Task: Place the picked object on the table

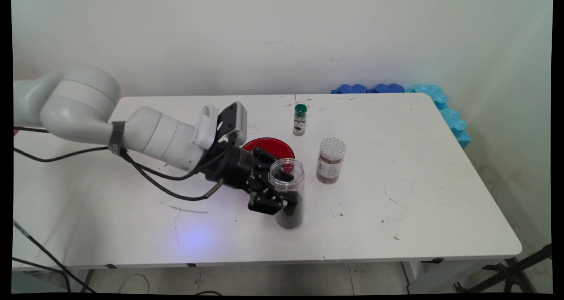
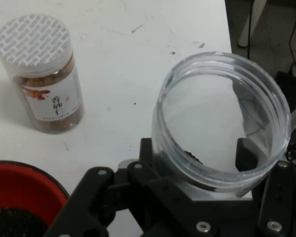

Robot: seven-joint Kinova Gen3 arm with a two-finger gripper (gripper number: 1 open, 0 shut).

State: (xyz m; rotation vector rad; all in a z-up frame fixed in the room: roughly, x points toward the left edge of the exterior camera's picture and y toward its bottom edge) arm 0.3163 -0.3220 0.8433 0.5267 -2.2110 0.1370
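A clear open-topped jar (image 1: pixel 288 192), with dark contents low in it, is clasped round its body by the tool (image 1: pixel 282 190), whose fingers are closed on either side; the jar stands upright on or just above the table (image 1: pixel 418 194), which of the two cannot be told. From the jar, a red bowl (image 1: pixel 269 147) holding something dark is found at about eleven o'clock, partly hidden behind the tool. A brown-filled jar (image 1: pixel 330 160) with a white patterned lid stands near at about two o'clock, apart from the clear jar. Farther off, at about twelve o'clock, a small bottle (image 1: pixel 299 120) with a green cap is seen. In the hand view the clear jar's mouth (image 2: pixel 222 118) is seen from above, the jar being about half full.
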